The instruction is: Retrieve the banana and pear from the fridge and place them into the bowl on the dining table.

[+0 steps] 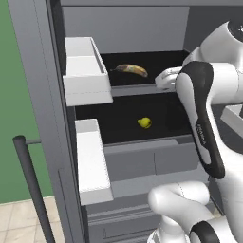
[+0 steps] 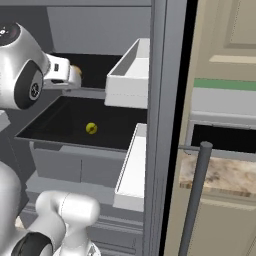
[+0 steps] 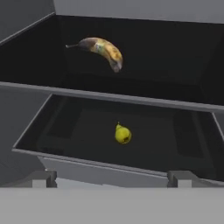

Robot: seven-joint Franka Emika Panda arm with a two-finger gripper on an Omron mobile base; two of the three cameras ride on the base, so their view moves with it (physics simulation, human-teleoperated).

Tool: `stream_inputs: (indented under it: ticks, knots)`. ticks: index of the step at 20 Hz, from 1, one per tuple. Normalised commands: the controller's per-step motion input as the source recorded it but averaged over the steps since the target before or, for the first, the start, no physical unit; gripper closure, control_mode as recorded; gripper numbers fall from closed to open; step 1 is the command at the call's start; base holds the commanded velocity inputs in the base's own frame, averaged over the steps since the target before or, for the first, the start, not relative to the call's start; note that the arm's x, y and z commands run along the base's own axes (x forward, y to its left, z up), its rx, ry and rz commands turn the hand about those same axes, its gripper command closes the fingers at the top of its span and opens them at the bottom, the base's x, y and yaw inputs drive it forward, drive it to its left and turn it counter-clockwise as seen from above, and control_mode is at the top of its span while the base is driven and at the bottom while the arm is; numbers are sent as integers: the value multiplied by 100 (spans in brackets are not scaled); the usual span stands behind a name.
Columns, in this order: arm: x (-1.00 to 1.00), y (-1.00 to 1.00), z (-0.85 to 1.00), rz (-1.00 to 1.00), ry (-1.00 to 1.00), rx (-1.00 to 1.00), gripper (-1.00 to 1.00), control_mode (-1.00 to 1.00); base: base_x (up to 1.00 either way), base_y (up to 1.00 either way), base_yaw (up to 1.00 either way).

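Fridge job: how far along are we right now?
Done: the fridge stands open. In hand: the hand is open and empty, facing the shelves, with nothing gripped. Left: the banana lies on the upper shelf and the pear on the shelf below; both must go to the bowl on the dining table.

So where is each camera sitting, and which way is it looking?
Left base view: behind the arm's left, looking into the tall dark grey fridge; white arm at right.
Right base view: behind its right, same fridge; arm at left.
Hand view: on the hand, facing the black shelves; open gripper at bottom.
All share the brown-mottled yellow banana on the upper shelf and small yellow-green pear below.
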Motion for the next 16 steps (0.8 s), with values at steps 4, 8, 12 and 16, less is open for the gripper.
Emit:
stream_inputs:
  ticks: [4, 8, 12, 16]
  knots:
    - [72, 0, 0, 0, -13, 0, -100, -100, 0, 0, 0]
    - [64, 0, 0, 0, -9, 0, -100, -100, 0, 0, 0]
    - [55, 1, 0, 0, -1, 0, -100, -100, 0, 0, 0]
    - [44, 7, 0, 0, 1, 0, -100, -100, 0, 0, 0]
